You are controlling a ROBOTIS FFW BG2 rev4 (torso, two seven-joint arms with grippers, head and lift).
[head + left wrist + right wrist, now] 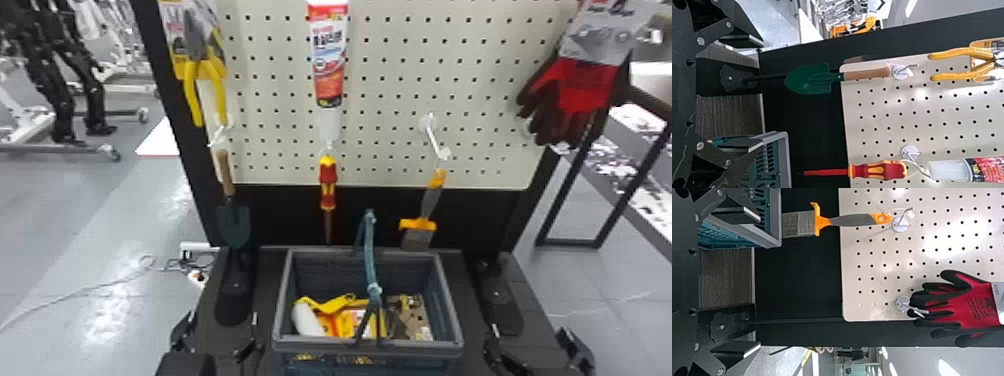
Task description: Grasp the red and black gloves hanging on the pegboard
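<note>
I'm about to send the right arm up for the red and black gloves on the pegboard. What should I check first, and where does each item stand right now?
1. Red and black fabric gloves hang at the right edge of the white pegboard: ok.
2. Right gripper open, nothing held: ok.
3. Right gripper lined up with the gloves: not ok; it sits lower down, well apart from them.
4. Orange-handled metal scraper hangs apart from the gloves: ok.
5. How the grey card on the gloves attaches to its hook: cannot tell.
6. Left gripper open, facing the green wooden-handled trowel: ok.
</note>
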